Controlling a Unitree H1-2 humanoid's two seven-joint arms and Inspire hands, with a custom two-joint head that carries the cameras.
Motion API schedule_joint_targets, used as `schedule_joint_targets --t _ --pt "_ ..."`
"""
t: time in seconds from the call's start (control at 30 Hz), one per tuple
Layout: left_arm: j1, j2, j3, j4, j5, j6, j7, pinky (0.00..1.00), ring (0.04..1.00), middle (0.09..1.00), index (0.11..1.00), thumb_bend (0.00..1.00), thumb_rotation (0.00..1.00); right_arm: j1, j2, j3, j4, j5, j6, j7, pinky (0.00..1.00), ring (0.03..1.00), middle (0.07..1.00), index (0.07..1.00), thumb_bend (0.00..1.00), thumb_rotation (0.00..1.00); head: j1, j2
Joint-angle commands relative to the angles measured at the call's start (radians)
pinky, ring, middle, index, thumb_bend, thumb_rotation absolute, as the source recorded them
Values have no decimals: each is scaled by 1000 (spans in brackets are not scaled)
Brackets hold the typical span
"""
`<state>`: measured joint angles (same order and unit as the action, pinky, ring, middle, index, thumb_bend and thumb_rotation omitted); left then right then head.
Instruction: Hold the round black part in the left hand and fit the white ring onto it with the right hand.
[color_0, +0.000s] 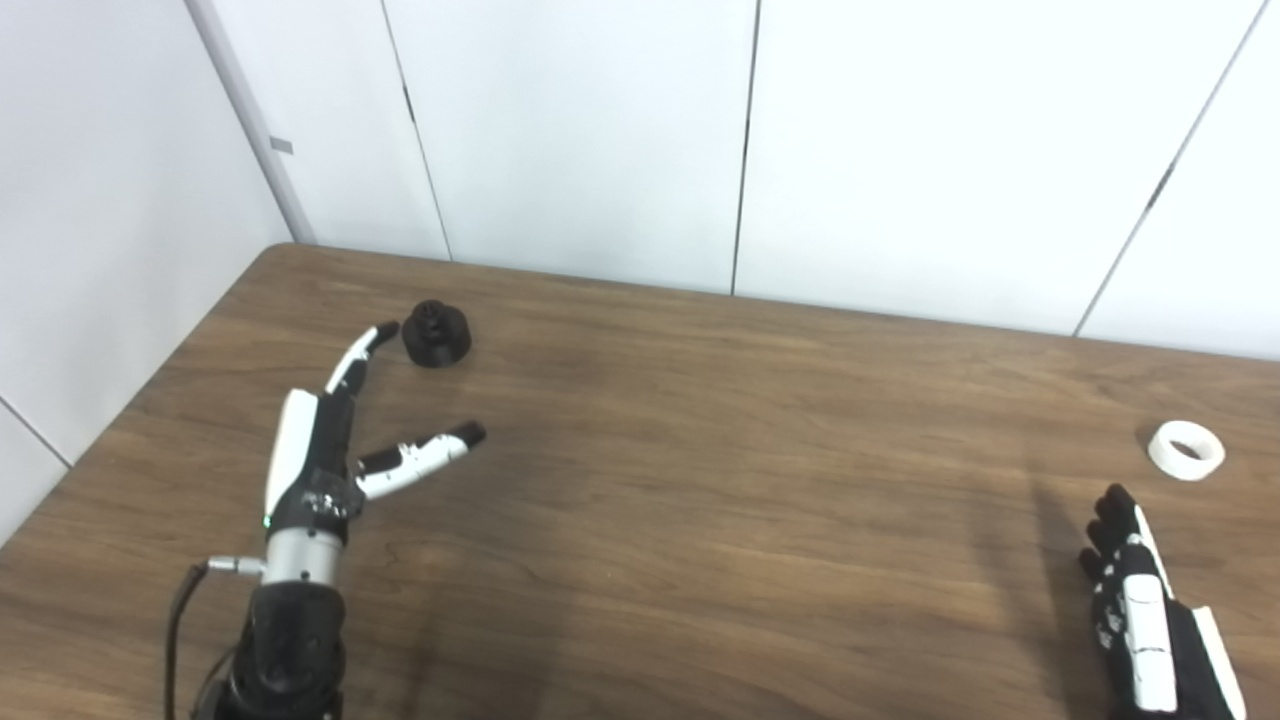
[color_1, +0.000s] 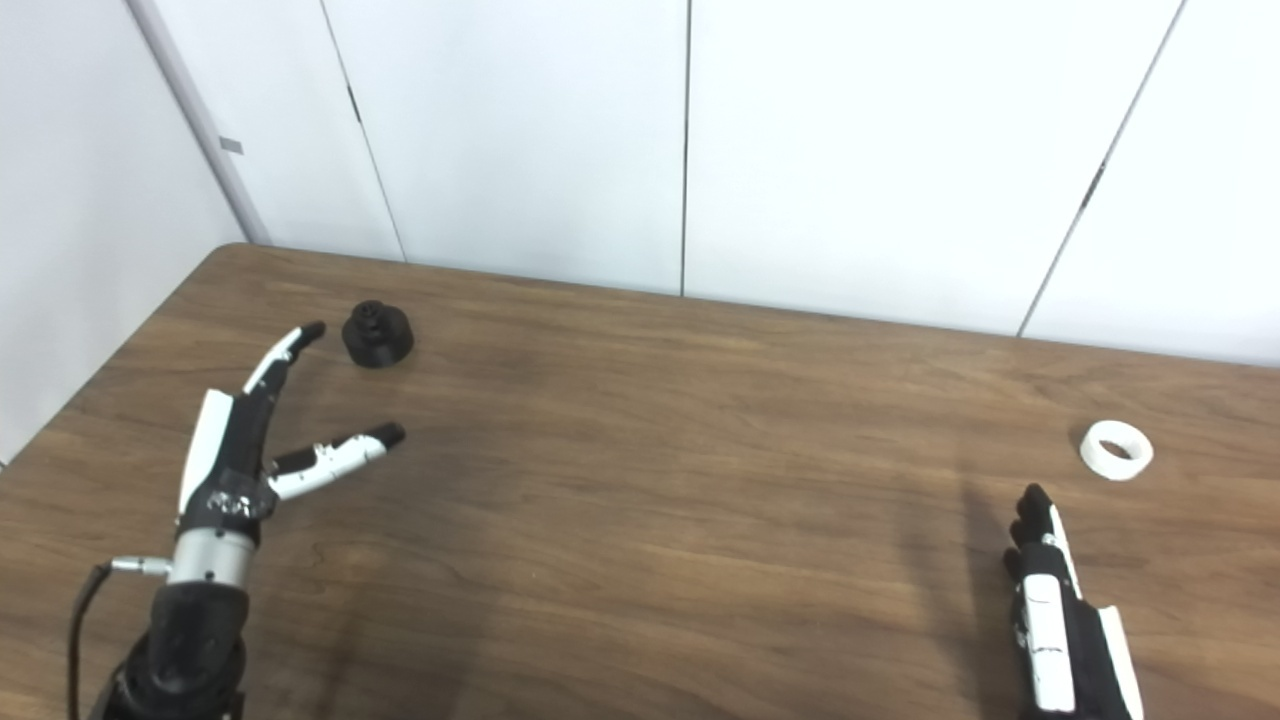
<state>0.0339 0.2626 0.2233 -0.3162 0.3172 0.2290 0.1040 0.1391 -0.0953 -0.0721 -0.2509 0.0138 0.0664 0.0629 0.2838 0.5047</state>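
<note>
wood-grain table, matt black part

Dark wood-grain surface, pushed up against white wall panels. A round black part sits near its far left corner. A white ring lies way over on the right side.

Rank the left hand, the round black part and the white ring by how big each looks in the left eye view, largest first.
1. left hand, by far the largest, though it is also nearest the camera.
2. and 3. round black part and white ring look about alike; I would not rank them.
</note>
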Motion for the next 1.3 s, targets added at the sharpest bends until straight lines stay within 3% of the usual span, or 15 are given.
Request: schedule_joint_targets --t 0.0,0.13,0.53,0.87,1.03,1.27 --pt "-53 37 15 1 18 7 5 917 948 940 912 972 341 -1 0 1 -37 0 -22 -6 1000 1000 1000 998 312 1000 0 0" --pt "-103 67 21 47 26 29 9 916 954 945 910 981 373 -1 4 4 -42 -6 -24 -10 1000 1000 1000 998 284 1000 -2 0" --pt "-256 162 -13 298 96 -11 38 989 995 959 890 961 375 -2 5 20 -54 -45 -15 -22 1000 1000 992 1000 289 1000 -12 4" --pt "-365 256 -136 491 232 30 41 1000 1000 993 885 1000 425 4 16 25 -66 -45 -17 -27 1000 995 982 996 249 1000 -19 7" --pt "-410 279 -179 578 253 22 34 1000 1000 1000 883 1000 375 10 16 28 -72 -52 -5 -30 1000 998 985 1000 254 1000 -24 8" --pt "-447 298 -234 659 274 20 37 1000 1000 1000 873 1000 410 14 18 30 -77 -50 1 -30 1000 1000 979 998 252 1000 -31 9"
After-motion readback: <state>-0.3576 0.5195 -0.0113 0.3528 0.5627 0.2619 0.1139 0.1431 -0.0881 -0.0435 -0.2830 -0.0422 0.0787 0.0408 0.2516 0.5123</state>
